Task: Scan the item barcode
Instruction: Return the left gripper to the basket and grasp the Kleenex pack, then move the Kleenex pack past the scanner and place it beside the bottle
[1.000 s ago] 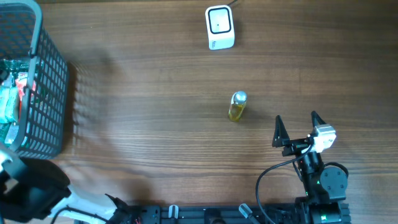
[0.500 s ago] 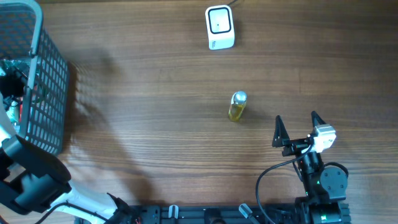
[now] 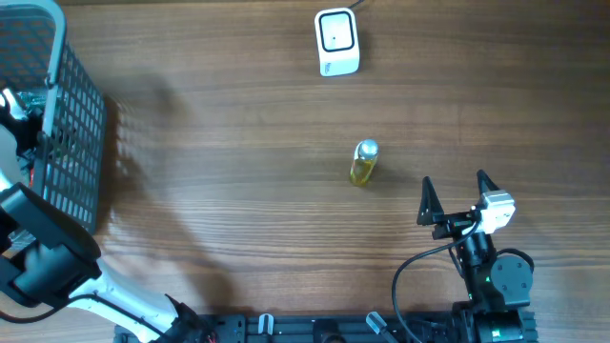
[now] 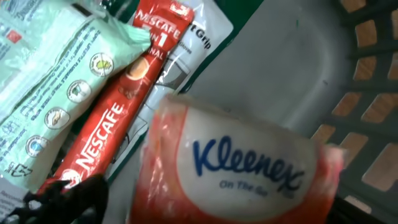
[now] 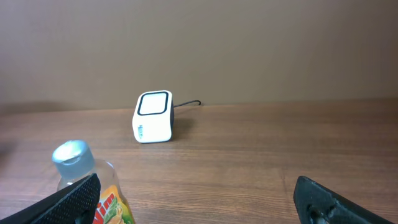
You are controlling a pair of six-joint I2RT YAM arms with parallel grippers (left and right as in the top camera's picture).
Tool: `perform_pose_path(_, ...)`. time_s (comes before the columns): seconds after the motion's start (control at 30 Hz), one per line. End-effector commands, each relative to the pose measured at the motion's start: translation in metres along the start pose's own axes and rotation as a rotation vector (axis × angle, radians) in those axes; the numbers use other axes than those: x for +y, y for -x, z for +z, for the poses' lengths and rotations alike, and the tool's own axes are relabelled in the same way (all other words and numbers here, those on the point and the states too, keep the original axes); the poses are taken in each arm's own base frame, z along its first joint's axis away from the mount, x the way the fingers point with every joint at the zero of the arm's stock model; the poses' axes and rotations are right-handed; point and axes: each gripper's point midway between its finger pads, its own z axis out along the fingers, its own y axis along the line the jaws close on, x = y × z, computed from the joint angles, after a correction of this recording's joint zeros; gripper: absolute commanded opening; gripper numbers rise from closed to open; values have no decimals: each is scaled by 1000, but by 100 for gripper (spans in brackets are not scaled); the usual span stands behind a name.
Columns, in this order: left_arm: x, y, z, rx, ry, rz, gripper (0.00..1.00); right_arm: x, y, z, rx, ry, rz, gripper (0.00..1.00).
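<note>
Wood-grain table (image 3: 238, 210) filled the overhead view, with a dark mesh basket (image 3: 81, 124) at its left edge, a small white scanner (image 3: 336, 42) near the far side, and a little yellow bottle (image 3: 363, 162) with a silver cap lying between the scanner and the right pincer (image 3: 455, 179). That pincer hovered low near the front edge with its jaws wide and nothing between them. The left pincer (image 3: 21, 119) was down inside the basket. Its wrist camera showed a dark finger (image 4: 68, 198) at each lower corner, but I could not tell how far its jaws stood apart or whether they gripped anything. Directly under that camera lay an orange-and-white tissue pack (image 4: 242, 168), between the fingers and next to a red coffee sachet (image 4: 106, 124), with a pale green packet (image 4: 50, 81) and a white pouch (image 4: 193, 43) beside it. The tissue pack looked like the item to be scanned, and it was well apart from the scanner. Trouble seemed likeliest at the pick. The pack was soft and wrapped in slick film, so jaws closing on a corner might pinch only the film and let it slip on the way up. The sachet next to it could get caught as well. A lift too close to the basket wall might snag the mesh. No barcode showed, so the pack could reach the scanner with the wrong face toward it.
</note>
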Motion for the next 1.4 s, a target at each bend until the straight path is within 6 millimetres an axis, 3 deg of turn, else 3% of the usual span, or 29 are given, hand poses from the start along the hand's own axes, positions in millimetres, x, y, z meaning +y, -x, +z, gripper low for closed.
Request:
perform_pose_path(0.0, -5, -4, 7, 13, -17, 16, 81, 0, 1, 0, -8, -1, 4, 100)
perform_pose_path(0.27, -5, -2, 7, 7, -17, 17, 67, 0, 1, 0, -8, -1, 4, 100)
perform_pose_path(0.43, -5, -2, 7, 6, -18, 13, 64, 0, 1, 0, -8, -1, 4, 100)
perform_pose_path(0.6, -3, 22, -21, -79, -20, -3, 64, 0, 1, 0, -8, -1, 3, 100)
perform_pose_path(0.8, -6, 68, -111, -311, -32, -32, 63, 0, 1, 0, -8, -1, 4, 100)
perform_pose_path(1.0, -21, 93, -260, -649, -67, -40, 62, 0, 1, 0, -8, -1, 4, 100)
perform_pose_path(1.07, -29, 86, -319, -772, -110, -90, 62, 0, 1, 0, -8, -1, 3, 100)
perform_pose_path(1.17, -48, 65, -371, -863, -184, -89, 62, 0, 1, 0, -8, -1, 4, 100)
perform_pose_path(1.2, -59, 50, -390, -884, -222, -85, 62, 0, 1, 0, -8, -1, 4, 100)
perform_pose_path(1.27, -78, 24, -407, -878, -277, -72, 61, 0, 1, 0, -8, -1, 3, 100)
perform_pose_path(1.37, -113, -18, -417, -811, -374, -8, 60, 0, 1, 0, -8, -1, 3, 100)
